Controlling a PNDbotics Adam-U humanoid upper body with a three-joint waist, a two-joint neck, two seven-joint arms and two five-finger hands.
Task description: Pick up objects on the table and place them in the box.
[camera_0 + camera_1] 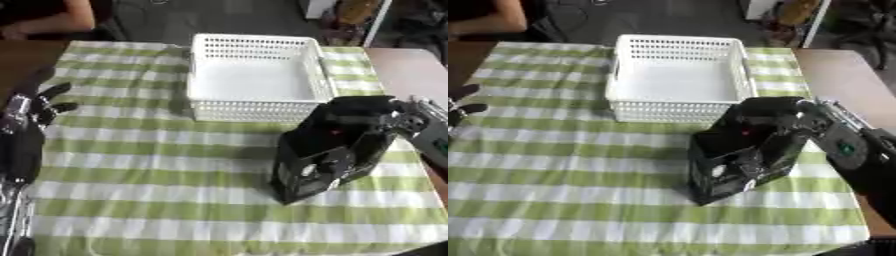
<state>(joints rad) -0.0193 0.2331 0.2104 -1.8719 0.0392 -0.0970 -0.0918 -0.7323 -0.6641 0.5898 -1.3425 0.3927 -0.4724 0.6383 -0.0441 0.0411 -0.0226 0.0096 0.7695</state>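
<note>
1. While the white basket (255, 80) sits empty, a black bag (328, 150) stands just in front of its near right corner on the checked surface (157, 165).
2. Right robot hand (395, 120) touches the bag's top edge, likely to lift it; whether its fingers have closed there I cannot tell.
3. Left robot hand (35, 107) idles well left of the basket, fingers relaxed and empty.

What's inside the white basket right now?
The white basket shows only its bare white floor; nothing lies in it. The black bag stands outside on the checked cloth, under the right hand. The near wall hides a strip of floor.
</note>
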